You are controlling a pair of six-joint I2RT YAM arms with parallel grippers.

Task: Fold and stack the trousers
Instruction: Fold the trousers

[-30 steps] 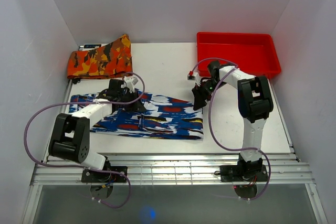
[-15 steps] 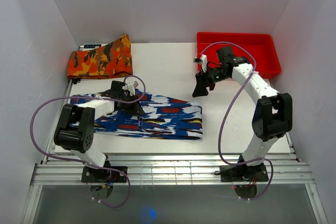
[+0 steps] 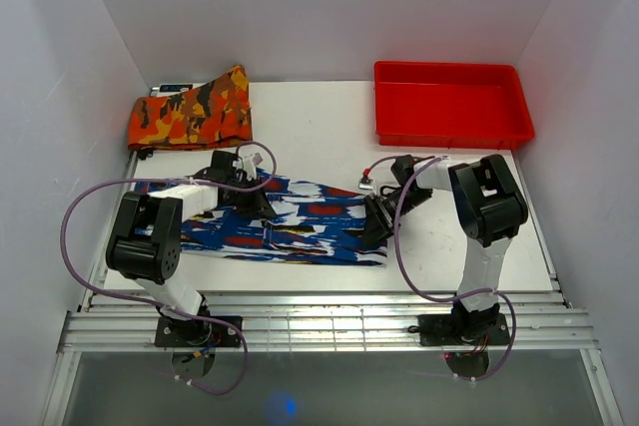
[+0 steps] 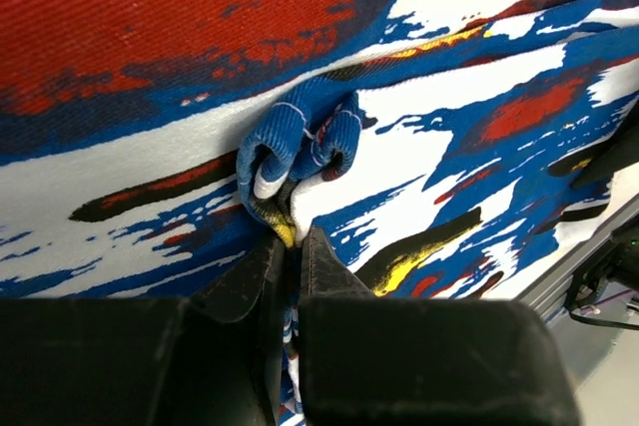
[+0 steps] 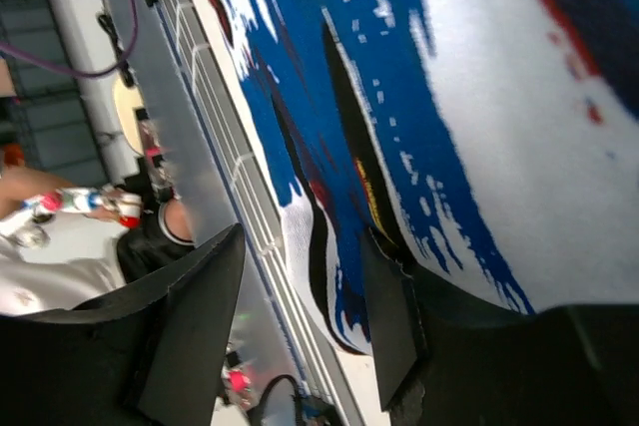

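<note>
The trousers (image 3: pixel 300 226), blue and white with red patches, lie flat across the near half of the table. My left gripper (image 3: pixel 256 203) is down on their left-middle part. In the left wrist view it (image 4: pixel 290 238) is shut on a small bunched fold of the trousers (image 4: pixel 300 142). My right gripper (image 3: pixel 376 223) is at the trousers' right end. In the right wrist view it (image 5: pixel 300 311) is open, and the printed cloth (image 5: pixel 479 97) fills the right part of the frame. One finger (image 5: pixel 391 311) lies against the cloth near its edge, the other finger (image 5: pixel 195 331) is off it.
A folded orange camouflage garment (image 3: pixel 190 112) lies at the back left. A red tray (image 3: pixel 451 127) stands at the back right. The metal rails of the table's front edge (image 3: pixel 329 321) run just below the trousers. White walls close in both sides.
My right arm swung from beside the red tray down to the trousers' right end. My left gripper stayed on the trousers with barely any movement.
</note>
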